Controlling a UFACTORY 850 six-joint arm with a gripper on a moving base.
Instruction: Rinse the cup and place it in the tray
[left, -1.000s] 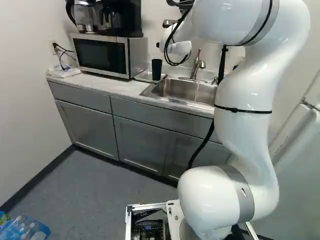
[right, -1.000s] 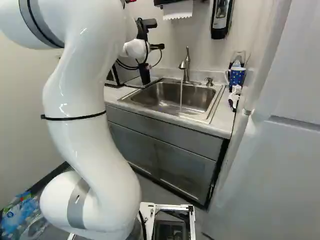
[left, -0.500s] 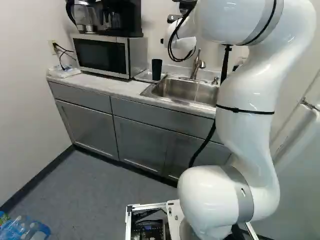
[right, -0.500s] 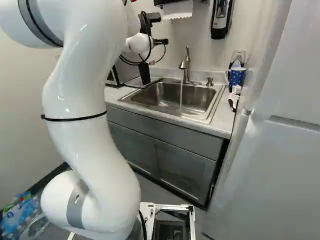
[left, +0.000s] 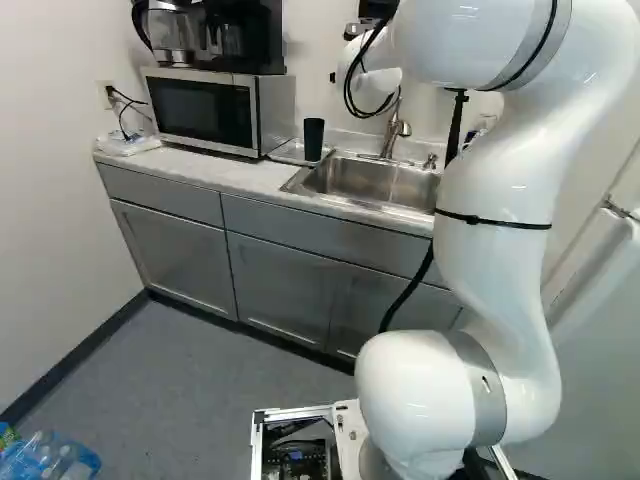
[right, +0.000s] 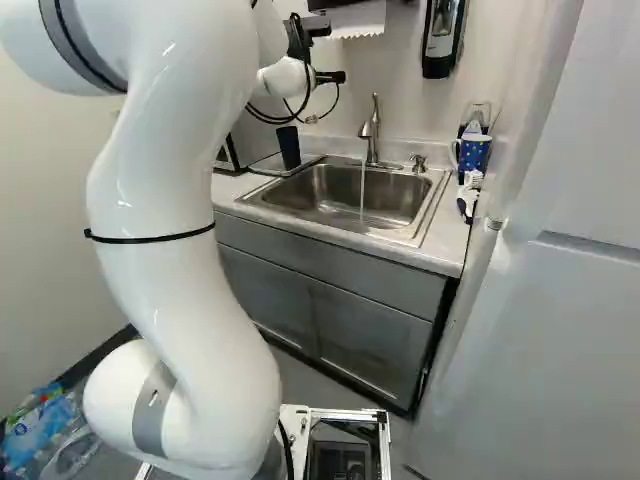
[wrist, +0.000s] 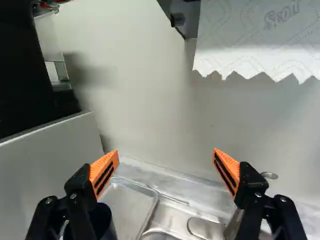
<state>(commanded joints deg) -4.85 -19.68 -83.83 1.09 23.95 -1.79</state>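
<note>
The black cup (left: 313, 139) is stood upright in the metal tray (left: 283, 155), between the microwave (left: 205, 110) and the sink (left: 372, 183) on the counter (left: 220, 172). The tool (right: 302, 38) is released, its orange pads (wrist: 105, 171) spread wide apart; in the wrist view the cup is partly covered by one finger. The wall and a hanging paper towel (wrist: 257, 40) are faced by the tool. Water (right: 362, 190) is being run from the faucet (right: 373, 130) into the sink. A blue dotted mug (right: 474, 153) is placed on the counter at the sink's other side.
</note>
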